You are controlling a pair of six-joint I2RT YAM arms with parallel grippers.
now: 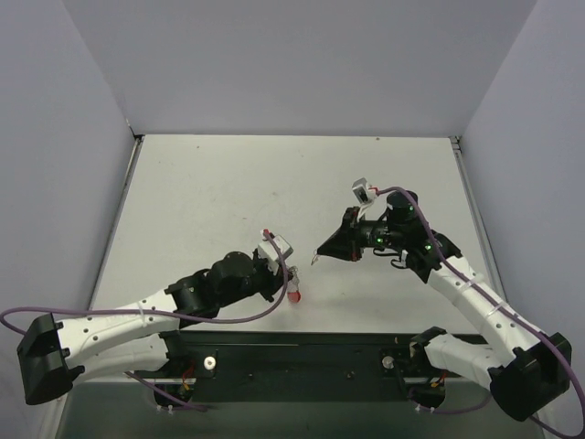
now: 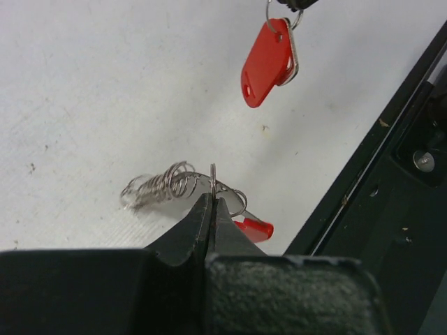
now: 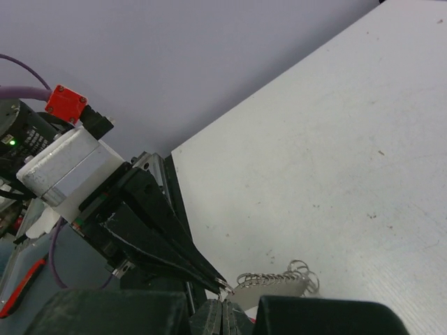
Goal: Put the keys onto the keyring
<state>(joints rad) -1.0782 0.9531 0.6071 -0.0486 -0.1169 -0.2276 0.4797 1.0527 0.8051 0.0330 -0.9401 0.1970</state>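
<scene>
My left gripper [image 2: 211,199] is shut on a thin silver keyring [image 2: 213,173], seen edge-on well above the table. A coil of small silver rings [image 2: 164,184] hangs behind it, with a red-headed piece [image 2: 255,229] beside it in the air. My right gripper [image 3: 225,308] is shut on the small loop of a key [image 2: 269,63] with a red plastic head and a silver back. The key hangs in the air just beyond the keyring. In the top view the right gripper [image 1: 317,257] and the left gripper [image 1: 291,276] nearly meet. The left fingers [image 3: 174,237] are just short of the right jaws.
The black base rail [image 1: 302,352] runs along the near table edge, close to both grippers [image 2: 391,167]. Grey walls enclose the white table [image 1: 228,192] on three sides.
</scene>
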